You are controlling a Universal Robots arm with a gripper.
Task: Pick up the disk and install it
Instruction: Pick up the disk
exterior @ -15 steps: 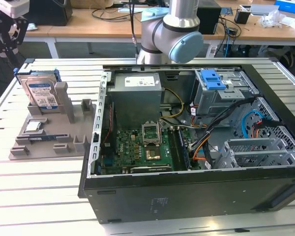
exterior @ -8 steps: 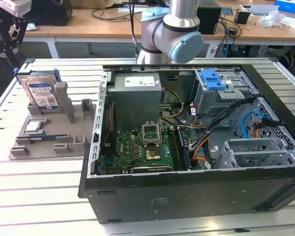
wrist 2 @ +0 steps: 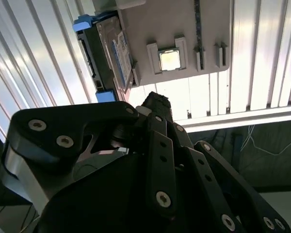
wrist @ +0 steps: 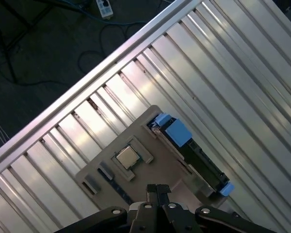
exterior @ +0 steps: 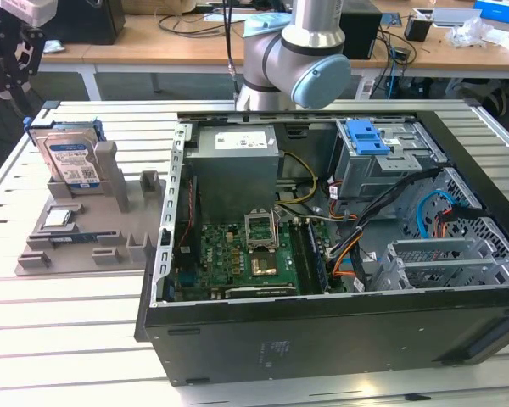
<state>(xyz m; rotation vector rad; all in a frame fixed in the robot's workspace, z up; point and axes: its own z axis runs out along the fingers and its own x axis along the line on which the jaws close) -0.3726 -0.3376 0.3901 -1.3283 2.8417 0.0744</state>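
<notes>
The gripper (wrist: 157, 188), fingers closed together and holding nothing, hangs above the grey holder tray (wrist: 140, 131), where the disk (wrist: 196, 158) stands on edge, below the tool, beside its fingertips and clear of them.

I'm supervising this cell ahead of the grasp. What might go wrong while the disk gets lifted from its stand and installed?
The silvery hard drive with blue rails stands upright in the grey plastic stand; an off-centre grip by the black pincer might tilt or jam it. The small square silver chip lies flat nearby and could be struck.
</notes>
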